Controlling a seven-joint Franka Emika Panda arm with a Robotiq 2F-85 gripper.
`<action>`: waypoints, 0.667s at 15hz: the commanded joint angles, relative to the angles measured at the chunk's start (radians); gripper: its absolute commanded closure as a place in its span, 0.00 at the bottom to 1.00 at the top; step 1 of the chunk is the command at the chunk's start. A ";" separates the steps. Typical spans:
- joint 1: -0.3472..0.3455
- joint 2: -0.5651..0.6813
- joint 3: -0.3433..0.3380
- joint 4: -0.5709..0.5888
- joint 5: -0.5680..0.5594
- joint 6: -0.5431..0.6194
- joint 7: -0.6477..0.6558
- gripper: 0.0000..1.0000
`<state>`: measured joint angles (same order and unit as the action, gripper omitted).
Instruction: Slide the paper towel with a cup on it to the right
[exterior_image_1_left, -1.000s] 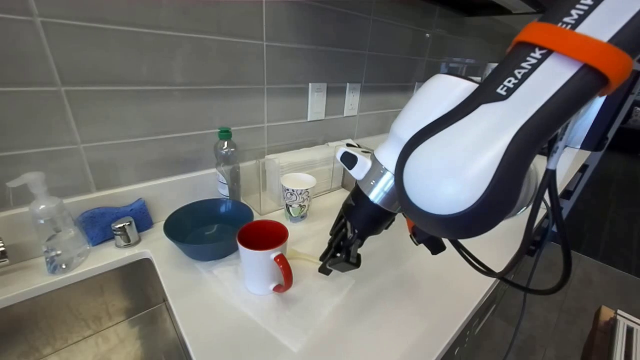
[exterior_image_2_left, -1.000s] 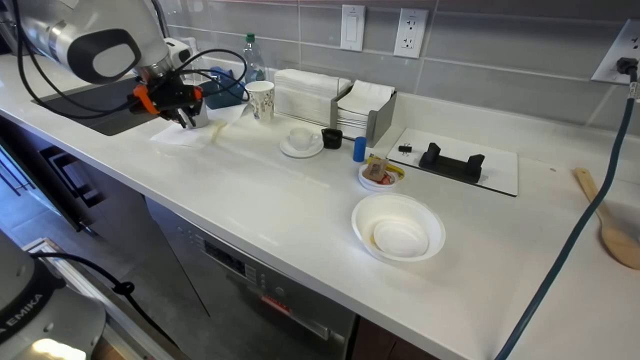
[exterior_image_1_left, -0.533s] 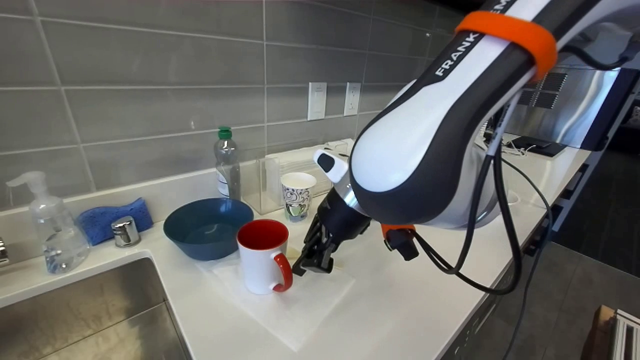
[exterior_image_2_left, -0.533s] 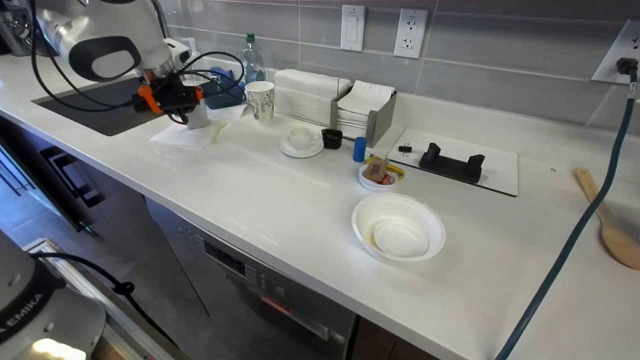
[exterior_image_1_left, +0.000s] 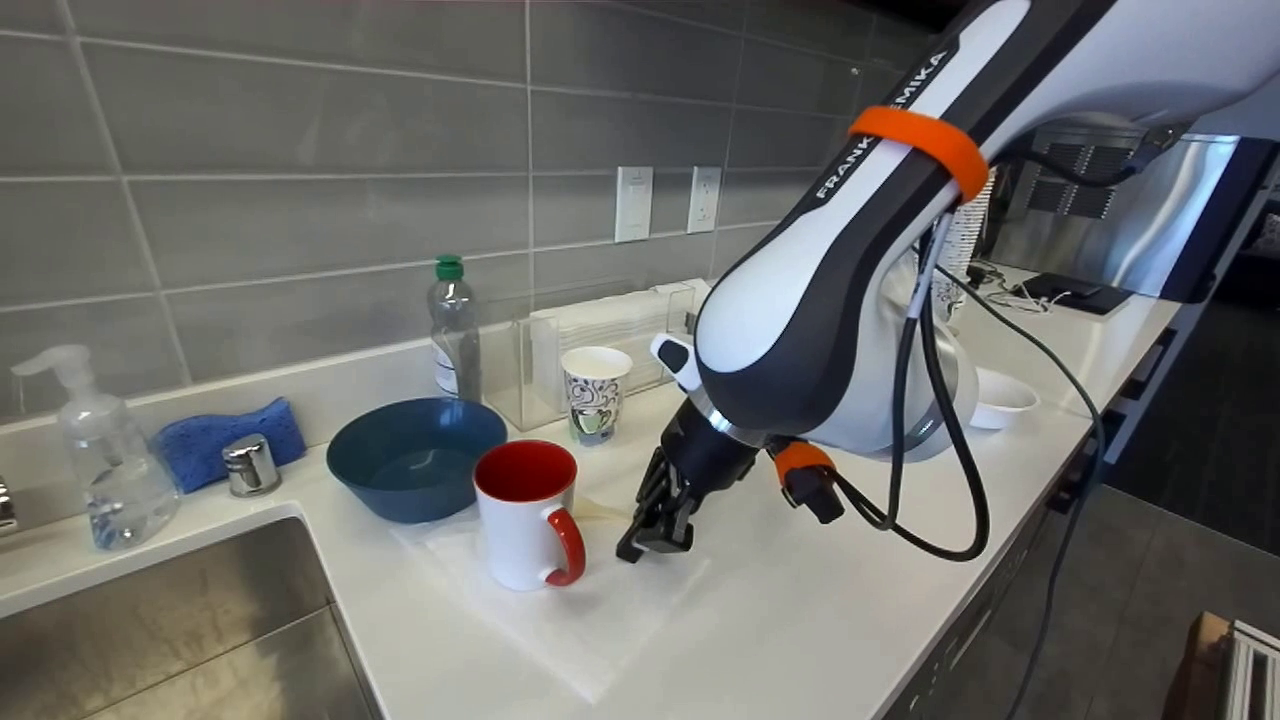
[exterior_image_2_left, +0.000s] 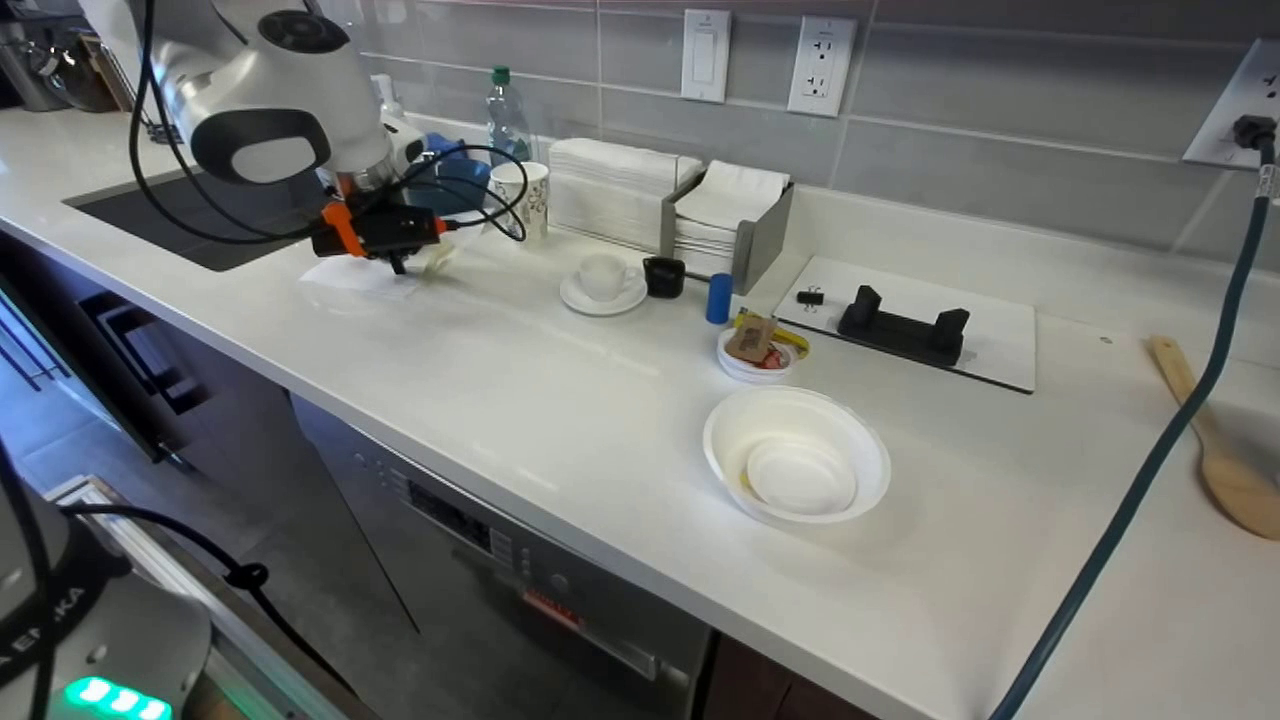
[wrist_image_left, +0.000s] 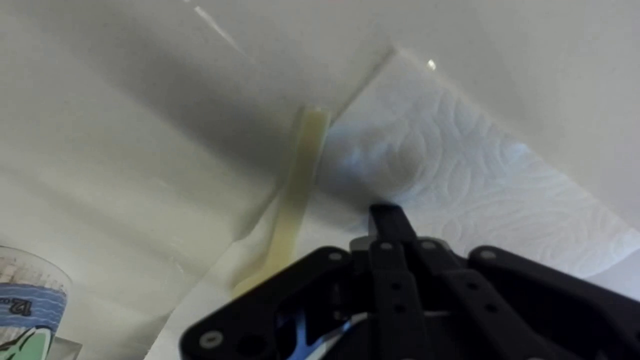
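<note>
The paper towel is a thin white sheet (exterior_image_1_left: 590, 640) flat on the counter; part of it shows in an exterior view (exterior_image_2_left: 350, 278) and in the wrist view (wrist_image_left: 475, 170). The cup is a white mug with a red inside and red handle (exterior_image_1_left: 515, 535), upright on the towel; it is hidden behind the arm in an exterior view and out of the wrist view. My gripper (exterior_image_1_left: 628, 552) is apart from the mug, on its handle side. In the wrist view its fingertips (wrist_image_left: 387, 210) are together over the towel, with nothing visible between them. I cannot tell whether they touch the towel.
A pale yellow utensil (wrist_image_left: 295, 200) lies partly on the towel. A blue bowl (exterior_image_1_left: 415, 465) stands close beside the mug. A patterned paper cup (exterior_image_1_left: 595, 395), a small cup with saucer (exterior_image_2_left: 603, 285) and a white bowl (exterior_image_2_left: 800, 455) stand on the counter. The sink (exterior_image_1_left: 200, 640) is nearby.
My gripper first moved up close to the mug's handle, then backed away from it. The arm has shifted too. The mug and the paper towel have not visibly moved.
</note>
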<state>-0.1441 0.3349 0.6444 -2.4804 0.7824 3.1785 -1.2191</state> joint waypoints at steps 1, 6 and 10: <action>0.000 0.000 0.000 0.000 0.000 0.000 -0.001 0.99; 0.021 -0.003 -0.030 -0.014 -0.012 -0.015 0.009 1.00; 0.060 -0.030 -0.087 -0.055 -0.023 -0.045 0.034 1.00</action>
<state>-0.1208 0.3268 0.6191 -2.4815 0.7794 3.1681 -1.2132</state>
